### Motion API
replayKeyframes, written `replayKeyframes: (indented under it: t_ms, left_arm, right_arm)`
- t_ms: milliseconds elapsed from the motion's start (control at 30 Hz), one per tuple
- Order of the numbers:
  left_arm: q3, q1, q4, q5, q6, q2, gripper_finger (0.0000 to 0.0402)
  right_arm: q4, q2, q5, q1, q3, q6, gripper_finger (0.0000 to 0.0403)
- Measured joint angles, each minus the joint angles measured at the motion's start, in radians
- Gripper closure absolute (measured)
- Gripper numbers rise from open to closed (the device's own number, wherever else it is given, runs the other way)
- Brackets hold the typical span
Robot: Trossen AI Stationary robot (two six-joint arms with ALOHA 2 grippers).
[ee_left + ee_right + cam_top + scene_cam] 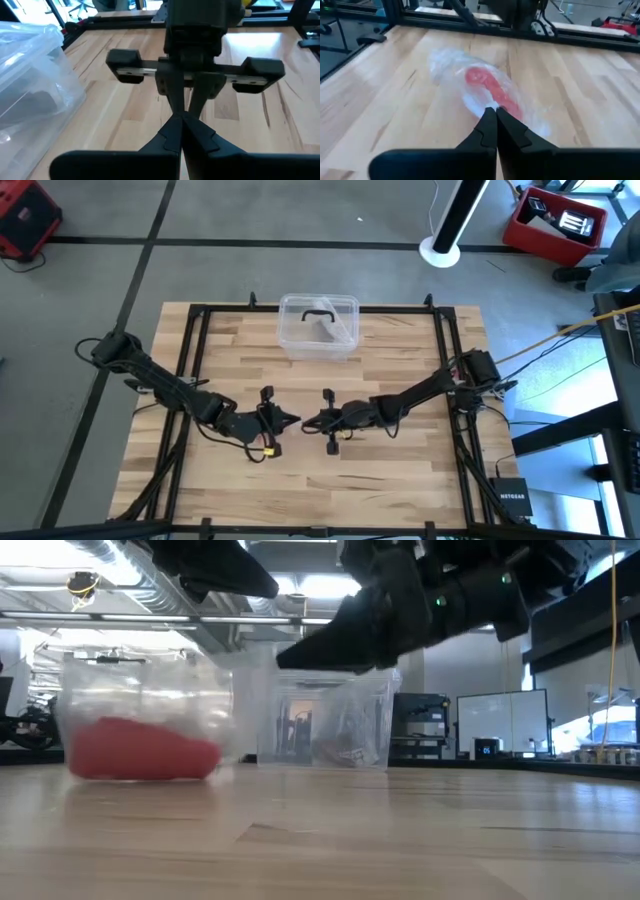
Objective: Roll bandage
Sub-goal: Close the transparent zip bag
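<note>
Red bandage (492, 92) in clear wrap beyond closed right hand (492, 117)

The bandage (490, 90) is showing as a red, soft bundle wrapped inside clear crinkled plastic, lying on the wooden tabletop. From the right wrist camera it is stretching as an elongated red lump at a slant within the wrap. In the low view the bandage (140, 750) is sitting as a low rounded red mound, resting flat on the wood.
</note>
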Motion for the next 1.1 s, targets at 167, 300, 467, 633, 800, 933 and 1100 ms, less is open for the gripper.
replayKeyframes:
  t_ms: [167,300,467,633,800,933,1100]
  left_arm:
    - [0.0,0.0,-0.012,0.0,-0.02,0.0,0.0401]
    - [0.0,0.0,-0.019,0.021,-0.108,0.0,0.0401]
    - [0.0,0.001,-0.104,0.062,-0.218,0.001,0.0372]
    - [0.0,-0.006,-0.21,0.063,-0.366,0.005,0.0316]
    - [0.0,-0.028,-0.215,0.085,-0.432,0.02,0.0283]
    - [0.0,-0.046,-0.205,0.086,-0.447,0.087,0.0275]
    - [0.0,-0.05,-0.193,0.086,-0.471,0.189,0.0274]
  right_arm:
    - [0.005,0.025,0.003,0.0,0.0,0.007,0.0401]
    - [0.019,0.006,0.007,0.0,0.006,0.006,0.0401]
    - [0.012,0.006,-0.001,0.0,0.024,-0.001,0.0401]
    - [-0.016,0.006,0.0,0.0,0.024,0.007,0.0392]
    - [-0.179,0.006,0.003,0.0,0.025,-0.012,0.0353]
    - [-0.331,0.007,0.031,0.0,0.019,-0.118,0.0303]
    - [-0.288,0.029,0.068,0.0,0.008,-0.284,0.026]
